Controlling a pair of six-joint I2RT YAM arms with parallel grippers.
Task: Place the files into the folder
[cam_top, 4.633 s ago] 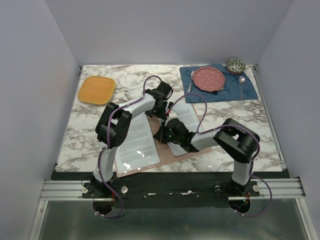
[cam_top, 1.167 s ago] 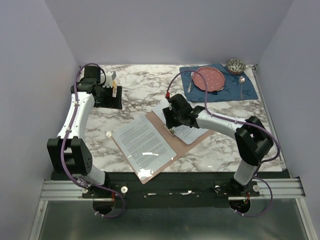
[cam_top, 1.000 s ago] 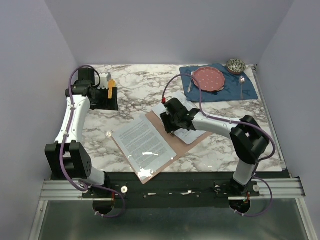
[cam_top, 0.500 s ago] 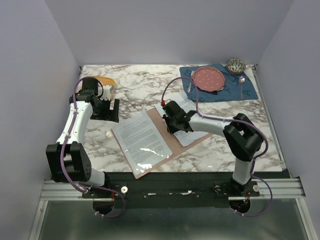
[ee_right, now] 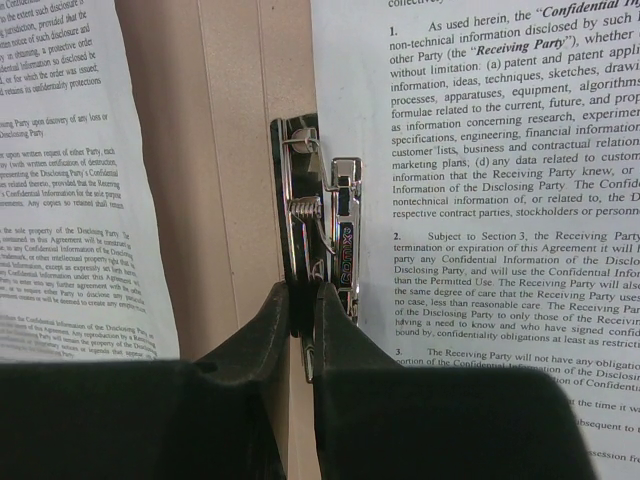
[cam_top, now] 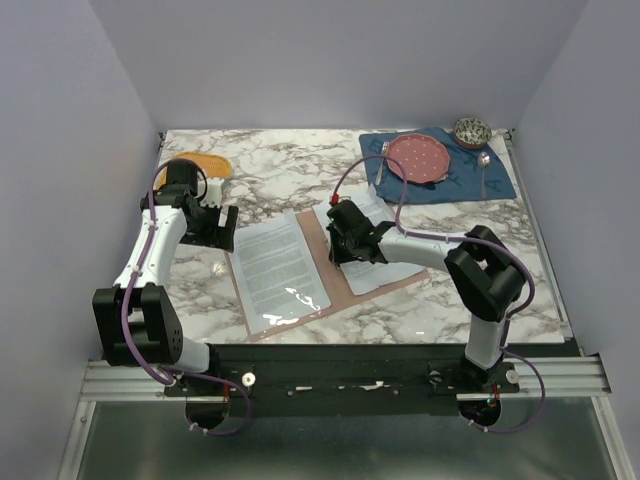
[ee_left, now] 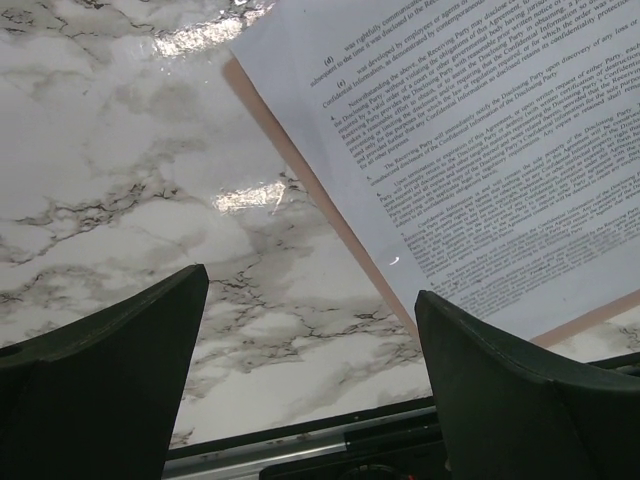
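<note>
Folder (cam_top: 337, 283) lies open and flat on the marble surface (cam_top: 290, 175), centre of the top view; one printed sheet on each half, left sheet (cam_top: 278, 268) and right sheet (cam_top: 377, 243), bare card showing between them; metal clip (ee_right: 325, 235) sits on the spine beside the right sheet's edge. Right hand (cam_top: 343, 250) is down over the spine, fingers narrow, pinched together on the clip's lower end. Left hand (cam_top: 222, 228) is spread wide, holding nothing, over bare marble just beside the left sheet's upper-left edge. Orange mat (cam_top: 205, 163) at upper left, partly behind the left arm; blue placemat (cam_top: 450, 180) at upper right carrying pink plate (cam_top: 417, 157), fork (cam_top: 381, 163) and spoon (cam_top: 483, 165); patterned bowl (cam_top: 472, 130) at its far corner; all well apart from the folder.
</note>
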